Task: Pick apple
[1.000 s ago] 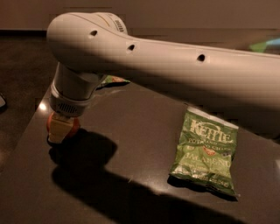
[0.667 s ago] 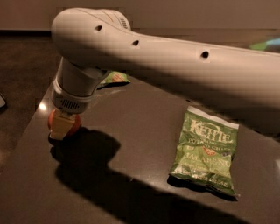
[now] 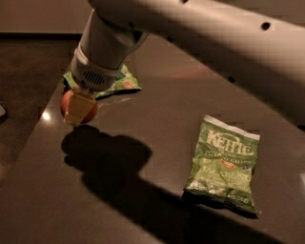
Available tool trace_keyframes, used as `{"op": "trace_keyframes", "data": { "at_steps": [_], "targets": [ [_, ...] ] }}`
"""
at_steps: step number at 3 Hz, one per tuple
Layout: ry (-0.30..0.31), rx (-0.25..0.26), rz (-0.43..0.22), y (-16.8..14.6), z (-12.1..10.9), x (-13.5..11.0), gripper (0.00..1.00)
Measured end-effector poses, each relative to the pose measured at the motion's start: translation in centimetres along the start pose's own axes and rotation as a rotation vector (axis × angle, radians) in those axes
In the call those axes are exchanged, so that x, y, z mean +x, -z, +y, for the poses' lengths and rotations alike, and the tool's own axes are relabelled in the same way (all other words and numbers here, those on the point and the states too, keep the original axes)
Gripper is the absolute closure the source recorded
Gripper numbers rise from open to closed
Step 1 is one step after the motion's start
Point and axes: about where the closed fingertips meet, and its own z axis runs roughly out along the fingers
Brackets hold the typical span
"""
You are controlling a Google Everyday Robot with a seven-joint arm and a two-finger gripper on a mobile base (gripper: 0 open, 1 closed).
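At upper left the gripper (image 3: 77, 113) hides part of the apple (image 3: 66, 102), seemingly near the surface (image 3: 157, 119) edge; the jaws are closed on the apple. The gripper holds it above the table.

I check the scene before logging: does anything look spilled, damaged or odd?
Nothing stands out. The gripper is at the apple near the table's left edge; the near bag and far bag look intact.

A dark, glossy table (image 3: 157, 119) fills most of the view, its left edge running from 7 toward 10 o'clock. Beyond that edge lies dark brown floor (image 3: 28, 62). At 11 o'clock a pale wall (image 3: 43, 14) meets a dark baseboard (image 3: 43, 35). A glint (image 3: 45, 116) shines at 9 o'clock, beside the gripper (image 3: 78, 110). A heavy shadow (image 3: 114, 162) stretches toward 5 o'clock.
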Motion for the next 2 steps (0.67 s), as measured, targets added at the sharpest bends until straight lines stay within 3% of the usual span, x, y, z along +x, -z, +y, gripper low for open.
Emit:
{"op": "trace_keyframes", "data": {
  "at_steps": [2],
  "targets": [
    [0.063, -0.048, -0.063, 7.2, -0.8, 0.2, 1.00]
  ]
}}
